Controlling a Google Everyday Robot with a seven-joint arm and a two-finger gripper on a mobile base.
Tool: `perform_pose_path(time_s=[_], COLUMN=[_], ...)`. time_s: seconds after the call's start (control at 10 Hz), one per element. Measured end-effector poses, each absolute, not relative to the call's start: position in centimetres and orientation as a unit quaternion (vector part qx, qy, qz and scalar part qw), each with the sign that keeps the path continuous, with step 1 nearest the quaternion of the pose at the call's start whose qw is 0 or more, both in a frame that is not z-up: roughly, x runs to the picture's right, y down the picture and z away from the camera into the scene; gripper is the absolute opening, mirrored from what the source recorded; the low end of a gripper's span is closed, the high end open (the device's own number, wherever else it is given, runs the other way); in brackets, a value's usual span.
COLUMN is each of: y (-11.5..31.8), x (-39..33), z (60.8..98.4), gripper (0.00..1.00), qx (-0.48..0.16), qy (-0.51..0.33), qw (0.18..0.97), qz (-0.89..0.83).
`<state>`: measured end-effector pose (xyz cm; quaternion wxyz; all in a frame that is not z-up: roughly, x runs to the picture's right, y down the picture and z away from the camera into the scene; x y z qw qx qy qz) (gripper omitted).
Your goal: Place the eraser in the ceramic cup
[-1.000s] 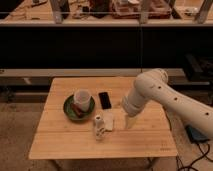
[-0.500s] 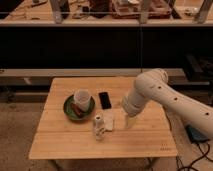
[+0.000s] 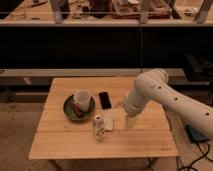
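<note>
The eraser (image 3: 105,99) is a flat black block lying on the wooden table (image 3: 70,145), just right of the plate. The ceramic cup (image 3: 82,98) is white and stands upright on a dark green plate (image 3: 68,108). My gripper (image 3: 130,121) hangs from the white arm over the table, to the right of the eraser and a little nearer the front, apart from it. It holds nothing that I can see.
A brown stick-like item (image 3: 76,108) lies on the plate beside the cup. A small white bottle-like figure (image 3: 99,125) and a white cloth-like piece (image 3: 108,121) sit in front of the eraser. Dark shelving runs behind the table.
</note>
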<state>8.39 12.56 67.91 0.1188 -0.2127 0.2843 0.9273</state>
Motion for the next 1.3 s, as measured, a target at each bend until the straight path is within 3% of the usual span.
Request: perform_pose_path(time_s=[1.3], y=[12.0], x=[8.8], z=[68.9], gripper=[0.68], qx=[-0.209], qy=[0.288], qw=[0.093], qz=[0.93])
